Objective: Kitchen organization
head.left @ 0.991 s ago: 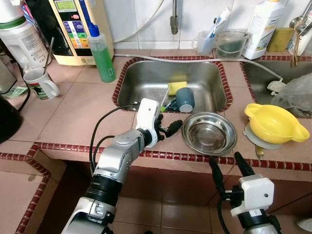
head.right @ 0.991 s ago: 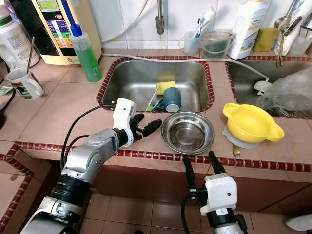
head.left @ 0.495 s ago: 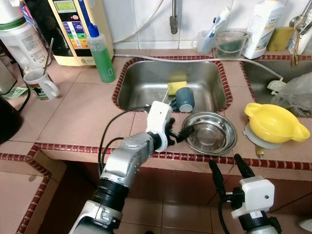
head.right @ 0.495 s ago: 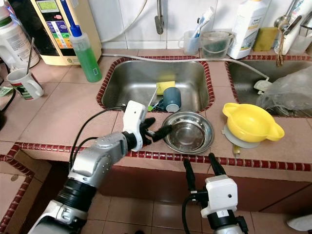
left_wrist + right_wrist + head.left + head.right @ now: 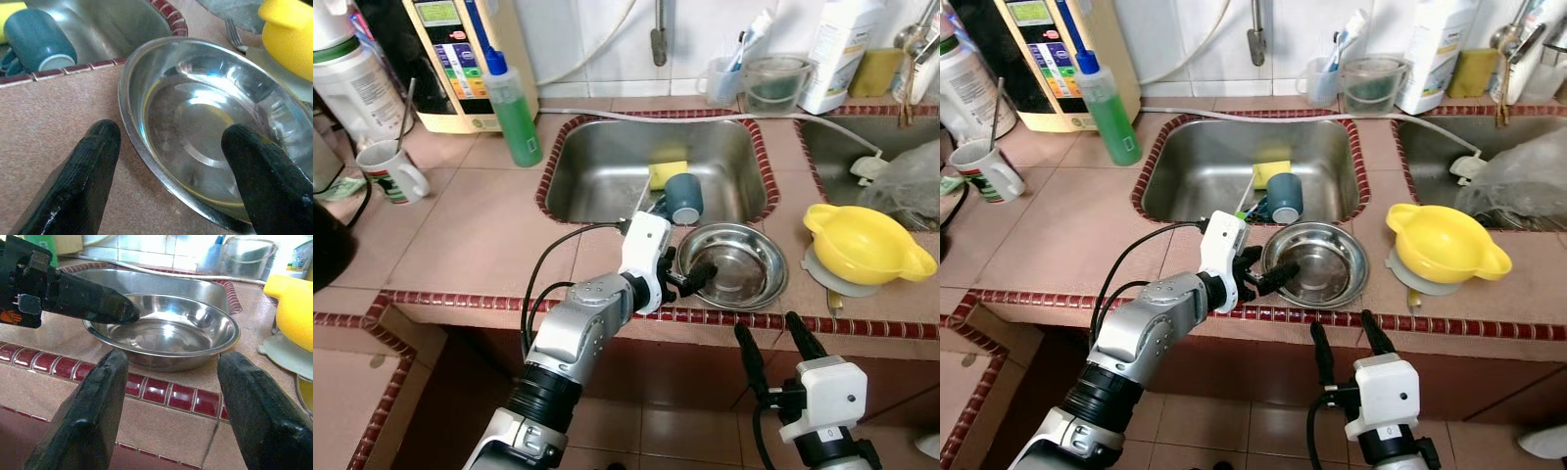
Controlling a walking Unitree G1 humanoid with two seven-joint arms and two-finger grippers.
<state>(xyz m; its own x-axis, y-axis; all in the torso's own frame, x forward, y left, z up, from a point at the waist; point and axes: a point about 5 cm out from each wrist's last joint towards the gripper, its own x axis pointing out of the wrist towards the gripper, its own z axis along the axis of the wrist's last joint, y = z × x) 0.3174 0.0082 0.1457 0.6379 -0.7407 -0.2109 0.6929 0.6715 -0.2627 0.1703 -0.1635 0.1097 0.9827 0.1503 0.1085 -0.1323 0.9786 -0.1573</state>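
Observation:
A shiny steel bowl (image 5: pixel 749 269) sits on the tiled counter just in front of the sink (image 5: pixel 597 166). My left gripper (image 5: pixel 693 278) is open across the bowl's near-left rim. In the left wrist view one finger (image 5: pixel 93 166) rests outside on the counter and the other finger (image 5: pixel 259 176) is inside the bowl (image 5: pixel 195 122). Nothing is clamped. My right gripper (image 5: pixel 771 341) hangs open in front of the counter's front edge, pointing at the bowl (image 5: pixel 166 333). A blue cup (image 5: pixel 683 199) and a yellow sponge (image 5: pixel 666 173) lie in the sink.
A yellow bowl (image 5: pixel 864 245) on a plate stands right of the steel bowl, with a fork beside it. At the back left stand a green soap bottle (image 5: pixel 514 103) and a mug (image 5: pixel 389 168). Cups and a white bottle line the back wall. A second sink holds a plastic bag.
My left gripper has moved right along the counter to the steel bowl, and one finger now reaches over its rim. The right arm has stayed put.

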